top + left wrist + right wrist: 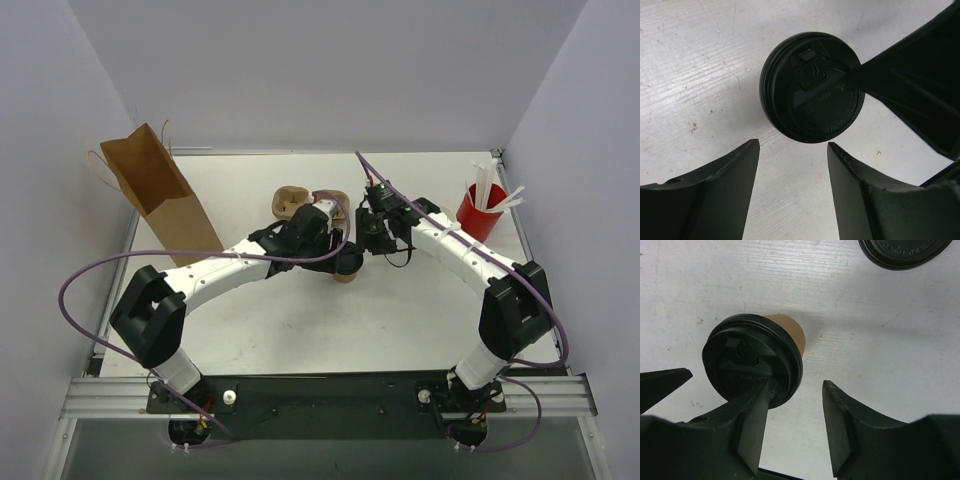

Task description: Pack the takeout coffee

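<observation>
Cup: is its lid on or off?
On. The black lid covers the top of the cup; brown wall shows beyond its rim.

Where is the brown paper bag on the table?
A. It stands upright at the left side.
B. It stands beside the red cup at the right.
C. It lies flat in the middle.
A: the paper bag stands upright at the left side, well apart from the red cup at the right.

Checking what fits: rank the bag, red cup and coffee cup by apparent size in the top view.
1. Bag, clearly largest.
2. Red cup.
3. Coffee cup, partly hidden, so its place below the red cup is unsure.
</observation>
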